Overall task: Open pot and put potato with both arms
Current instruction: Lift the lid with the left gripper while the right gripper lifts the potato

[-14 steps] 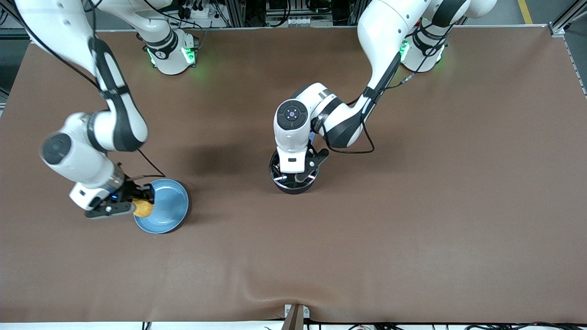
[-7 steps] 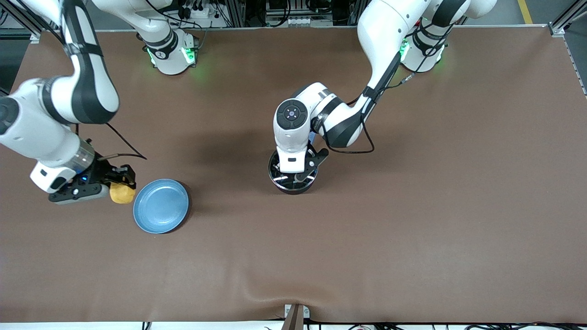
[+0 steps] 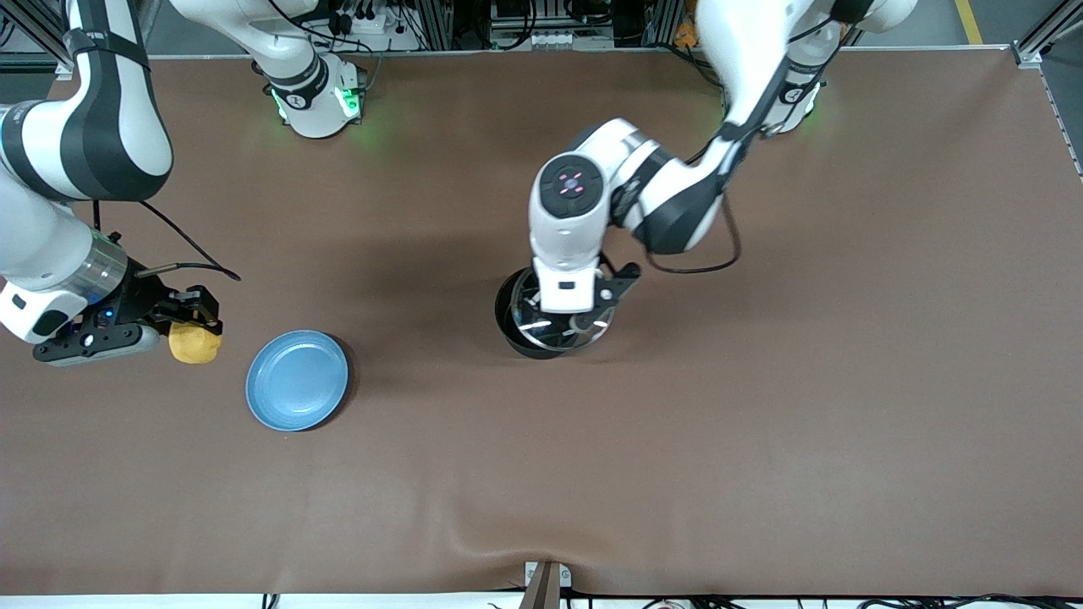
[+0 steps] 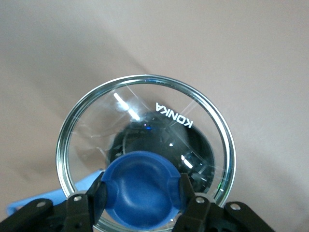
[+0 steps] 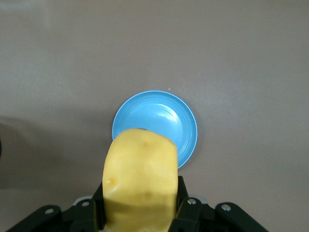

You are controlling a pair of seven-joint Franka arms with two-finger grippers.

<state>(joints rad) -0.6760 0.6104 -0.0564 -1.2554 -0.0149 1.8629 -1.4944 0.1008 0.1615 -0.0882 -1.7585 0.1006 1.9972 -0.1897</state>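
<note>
Since a moment ago, your left gripper (image 3: 584,324) has pulled the glass lid (image 3: 563,326) up off the pot (image 3: 514,320) and slid it a little toward the left arm's end of the table, so the black pot now peeks out from under it. Your right gripper (image 3: 188,326) has carried the potato (image 3: 195,344) away from the plate (image 3: 297,392), toward the right arm's end of the table.

Look at the left wrist view: the blue knob (image 4: 141,187) sits right between the jaws, and they are squeezed tight on it. The lid (image 4: 145,150) hangs under them, tilted, with the dark pot (image 4: 193,145) showing through the glass.

Look at the right wrist view: the yellow potato (image 5: 140,181) is pinched between the jaws of the right gripper (image 5: 140,205), sticking out past the tips. The blue plate (image 5: 157,123) lies on the brown table (image 5: 241,58) below, out past the potato, with nothing on it.

Your pot stands near the middle of the table (image 3: 761,381), well apart from the plate.
</note>
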